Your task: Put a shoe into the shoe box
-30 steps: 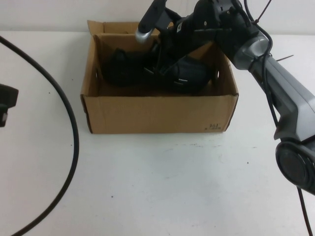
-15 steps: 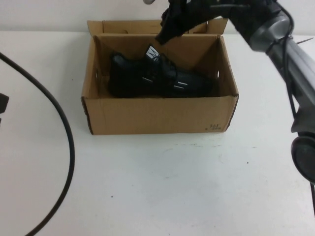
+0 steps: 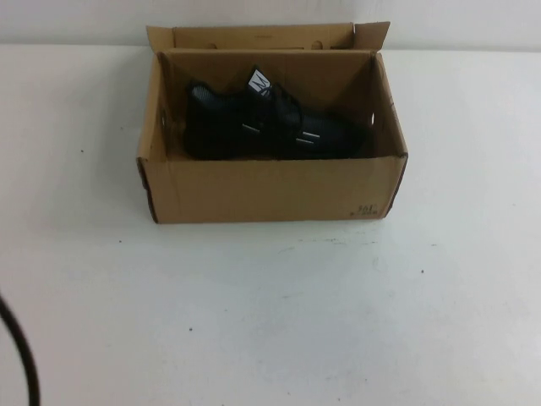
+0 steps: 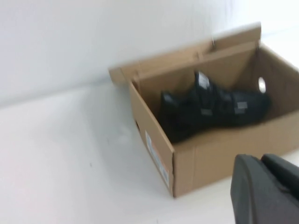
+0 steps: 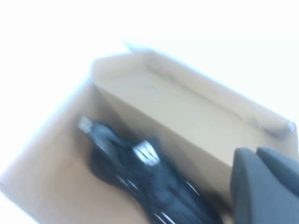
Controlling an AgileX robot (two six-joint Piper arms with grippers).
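At the left, the left gripper (image 4: 268,186) is out of the high view; only its own wrist camera catches it, the dark fingers pressed together on nothing. From there the shoe box (image 4: 205,158) stands ahead of it on the white table (image 3: 270,321), well apart, one corner turned toward it and the open top plainly seen. A loop of black cable (image 3: 21,359) curls at the table's near left edge.

In the middle, the change: a second ago the right arm hung over the box with its fingers down around the shoe; half a second ago it was lifting off; now it is gone from the high view. The shoe (image 3: 266,127) lies alone on the box floor, nothing touching it, so I judge the task done and the arms merely clearing away.

The shoe's long axis runs along the box's length, across the high view. Its heel sits toward the left wall, its toe toward the right, sole down, with the white-marked tongue tab (image 3: 259,82) standing up.

At the right, the right gripper (image 5: 266,186) is shut and empty, raised above the box, the shoe (image 5: 149,186) below and ahead of it.
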